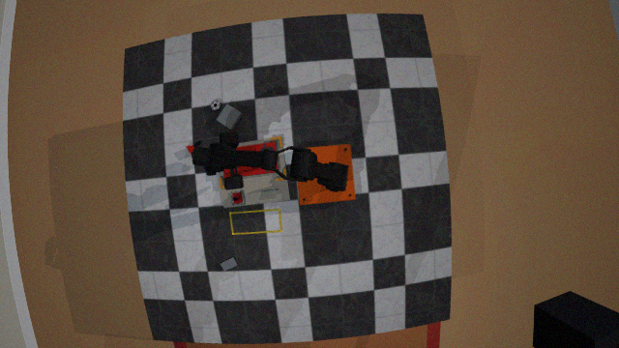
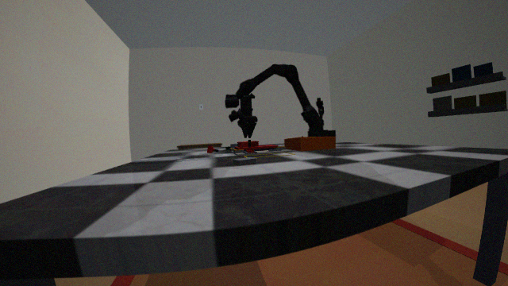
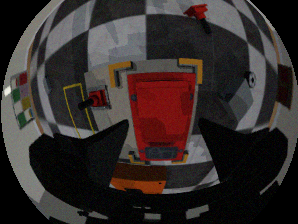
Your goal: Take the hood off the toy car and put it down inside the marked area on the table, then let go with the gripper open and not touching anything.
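The red toy car (image 1: 247, 171) (image 2: 248, 144) (image 3: 162, 110) sits on a grey board between yellow corner brackets. In the wrist view it shows a raised red panel and a dark piece at its lower end; I cannot tell for sure which part is the hood. My gripper (image 2: 248, 137) (image 3: 164, 122) is open and empty, pointing down above the car, with one finger to each side of it in the wrist view. A gap shows below the fingertips in the exterior view. The marked area's yellow outline (image 1: 256, 233) (image 3: 72, 86) lies on the table beside the board.
The grey board (image 1: 266, 195) also bears a small red piece (image 1: 237, 197) (image 3: 98, 98) with a black peg. A grey block (image 1: 228, 116) (image 3: 239, 102), a ring (image 1: 216, 104) and a red-headed piece (image 3: 197, 11) lie around. A smaller grey block (image 1: 228, 264) lies past the outline.
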